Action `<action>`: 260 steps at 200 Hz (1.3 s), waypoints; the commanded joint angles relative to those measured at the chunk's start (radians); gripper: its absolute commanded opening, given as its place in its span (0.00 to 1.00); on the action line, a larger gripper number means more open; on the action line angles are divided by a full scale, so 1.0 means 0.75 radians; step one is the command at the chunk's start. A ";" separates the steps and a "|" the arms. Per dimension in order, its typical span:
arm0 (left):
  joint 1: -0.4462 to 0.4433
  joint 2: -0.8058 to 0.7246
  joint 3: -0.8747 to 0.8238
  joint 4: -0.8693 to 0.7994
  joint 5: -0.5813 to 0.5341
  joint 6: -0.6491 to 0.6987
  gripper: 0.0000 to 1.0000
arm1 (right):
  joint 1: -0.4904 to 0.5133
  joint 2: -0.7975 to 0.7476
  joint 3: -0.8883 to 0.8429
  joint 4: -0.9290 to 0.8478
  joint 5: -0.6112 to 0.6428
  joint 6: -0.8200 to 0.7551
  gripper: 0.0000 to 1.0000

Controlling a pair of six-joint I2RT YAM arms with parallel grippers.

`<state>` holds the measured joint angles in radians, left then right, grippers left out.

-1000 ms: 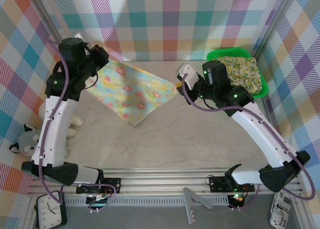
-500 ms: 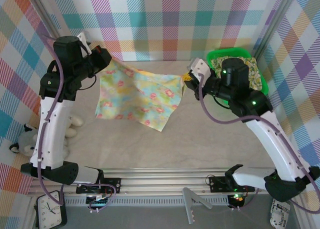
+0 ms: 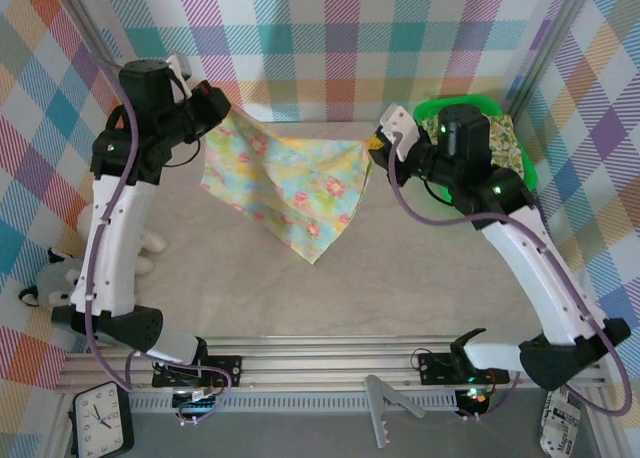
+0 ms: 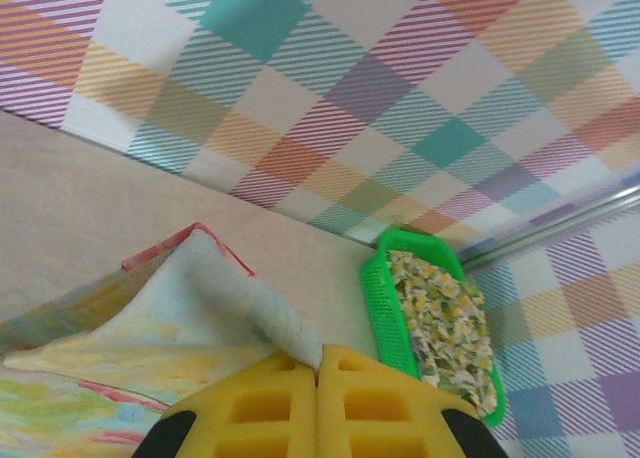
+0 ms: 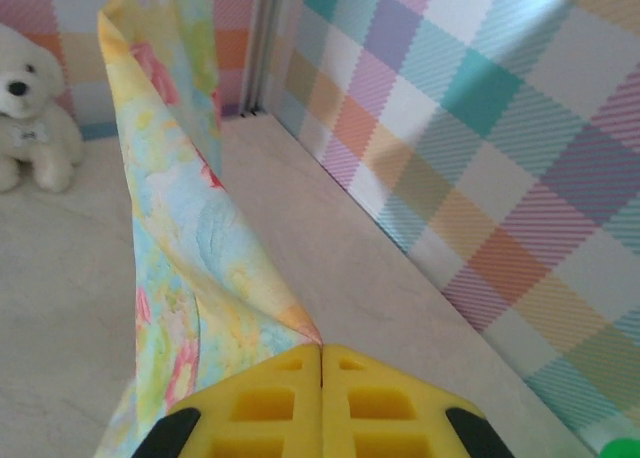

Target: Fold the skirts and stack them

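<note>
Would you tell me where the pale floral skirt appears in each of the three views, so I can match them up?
Top external: the pale floral skirt is at centre, spread between the left hand and the right hand.
Left wrist: lower left, a corner pinched in the left hand.
Right wrist: left of centre, rising from the right hand.
Shared landmark: the plaid wall behind.

Pale yellow-pink floral cloth skirt [image 3: 290, 193] hangs between left gripper [image 3: 222, 115] and right gripper [image 3: 376, 150] over the far table [image 3: 420, 278]. Far right, a green plastic tray [image 3: 432, 109] holds a yellow-green floral skirt [image 3: 506, 146]. A grey plush toy [image 3: 45, 283] sits near left.
</note>
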<state>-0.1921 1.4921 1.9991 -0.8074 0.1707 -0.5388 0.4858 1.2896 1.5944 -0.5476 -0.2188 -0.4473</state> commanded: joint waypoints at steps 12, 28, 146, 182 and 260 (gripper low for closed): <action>0.002 -0.003 0.104 0.075 -0.010 0.000 0.00 | -0.022 0.026 0.194 -0.024 -0.107 0.051 0.00; 0.002 -0.050 0.091 0.058 -0.009 0.014 0.00 | -0.023 -0.005 0.203 -0.069 -0.230 0.032 0.00; 0.001 -0.307 0.040 0.081 0.228 -0.029 0.00 | -0.011 -0.257 0.104 0.004 -0.610 0.178 0.00; 0.004 -0.087 0.050 0.047 0.139 0.016 0.00 | -0.076 -0.112 -0.008 0.017 -0.477 0.150 0.00; 0.002 1.158 0.755 -0.125 0.017 0.034 0.74 | -0.360 0.671 -0.021 0.111 -0.295 0.494 0.59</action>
<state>-0.1902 2.1624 2.3280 -0.7612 0.2157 -0.5041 0.2256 1.6932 1.5059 -0.4374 -0.5423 -0.2016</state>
